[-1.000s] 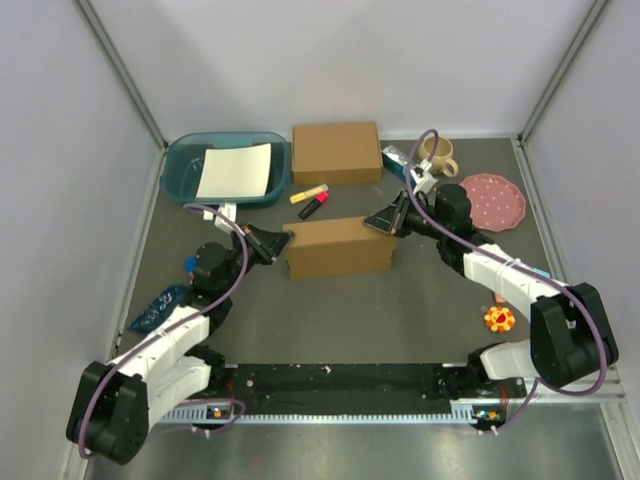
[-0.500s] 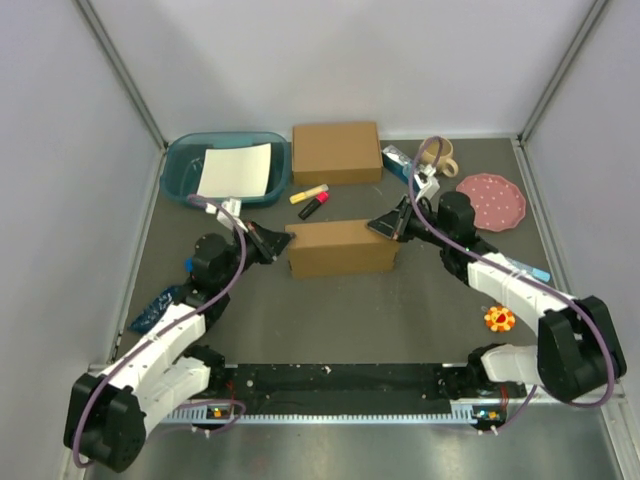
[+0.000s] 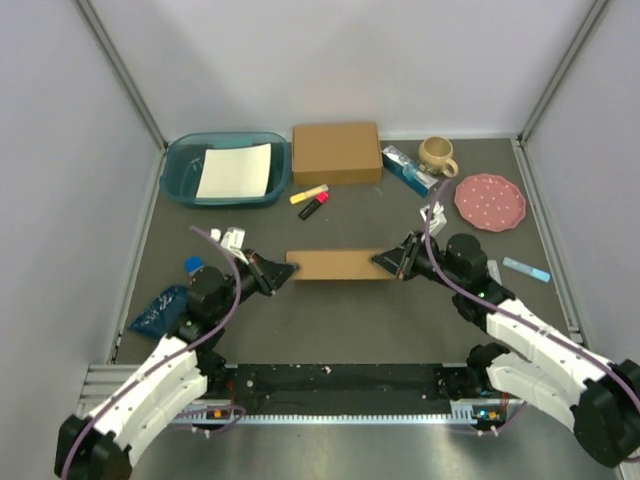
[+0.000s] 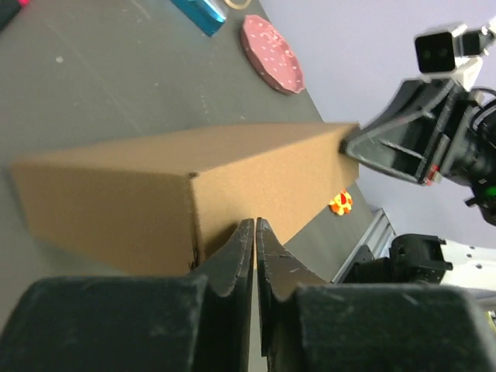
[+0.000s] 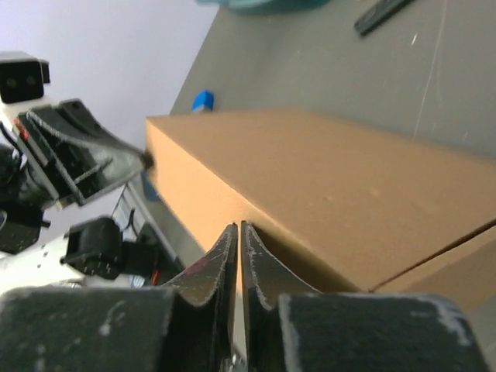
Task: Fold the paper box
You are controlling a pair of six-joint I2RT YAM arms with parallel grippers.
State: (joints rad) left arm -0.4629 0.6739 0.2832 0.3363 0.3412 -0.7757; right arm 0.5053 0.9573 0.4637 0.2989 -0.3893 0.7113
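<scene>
Paper box (image 3: 338, 264) looks fully formed, its ends pinched by the clenched left claw (image 3: 288, 271) and right claw (image 3: 382, 261); probably only release remains.

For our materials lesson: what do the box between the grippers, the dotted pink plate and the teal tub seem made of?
Paper box: matte brown cardboard, judging by its fibrous, speckled face and creased edges. Pink plate: smooth; plastic or glazed ceramic, unclear. Teal tub: likely plastic, from its smooth, rounded moulded rim.
</scene>
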